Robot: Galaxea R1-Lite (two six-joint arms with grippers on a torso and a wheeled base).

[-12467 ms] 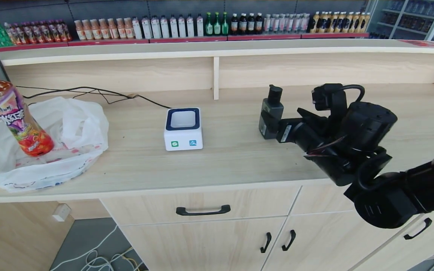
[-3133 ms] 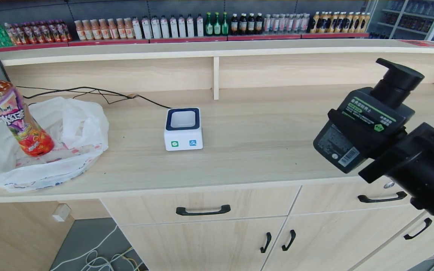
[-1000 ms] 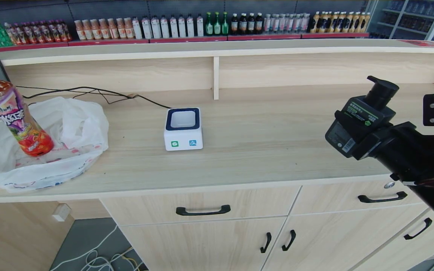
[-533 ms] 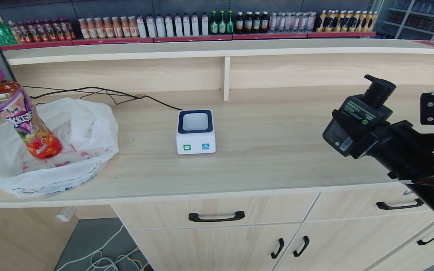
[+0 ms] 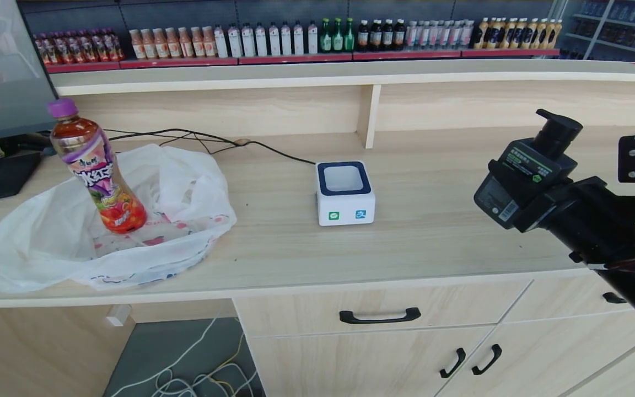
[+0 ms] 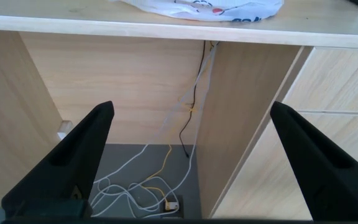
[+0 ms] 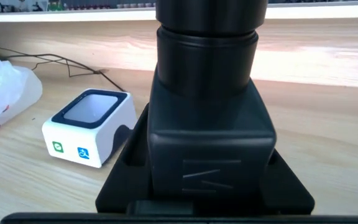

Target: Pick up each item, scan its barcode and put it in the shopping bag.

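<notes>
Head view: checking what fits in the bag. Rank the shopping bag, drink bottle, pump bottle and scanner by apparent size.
1. shopping bag
2-3. drink bottle and pump bottle: they look alike, and the pump bottle is held up nearer the camera, so no ranking
4. scanner

The picture edge cuts off the pump bottle (image 7: 207, 106).

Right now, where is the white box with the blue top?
In the head view, the white scanner box sits on the wooden counter, right of the white plastic bag.
</notes>
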